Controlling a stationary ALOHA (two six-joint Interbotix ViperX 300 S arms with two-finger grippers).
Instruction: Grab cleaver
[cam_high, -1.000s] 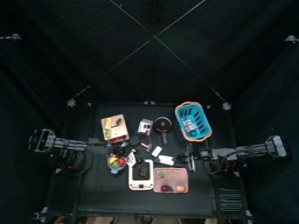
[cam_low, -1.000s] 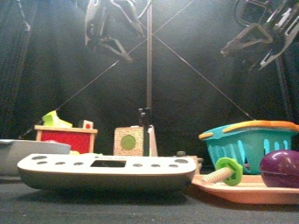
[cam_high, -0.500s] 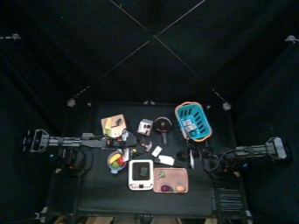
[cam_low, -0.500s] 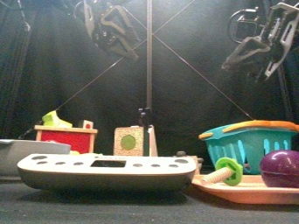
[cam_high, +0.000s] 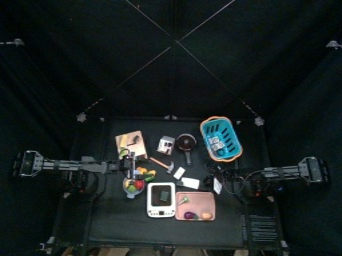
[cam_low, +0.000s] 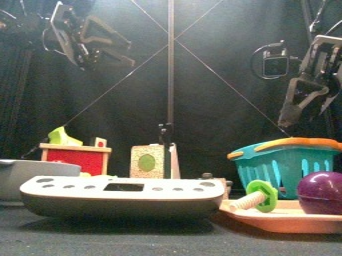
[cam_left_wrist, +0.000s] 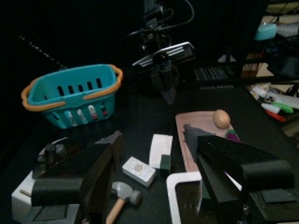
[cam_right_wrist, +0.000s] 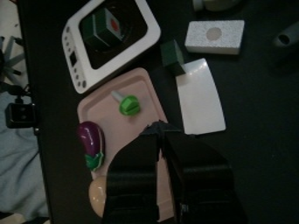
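On the matte black table (cam_high: 107, 205) lies a flat white cleaver (cam_right_wrist: 200, 94), the left gripper's jaws parted

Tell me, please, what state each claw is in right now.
Left claw: open, holding nothing.
Right claw: cannot be told; nothing visibly held.

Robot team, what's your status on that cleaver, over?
Left gripper open, empty, up high. Right gripper above the cleaver, not touching. Cleaver lies flat beside the pink tray. Nothing on top of it.

One teal basket (cam_left_wrist: 73, 92), one pink tray (cam_right_wrist: 122, 131), one white cleaver (cam_right_wrist: 198, 96)
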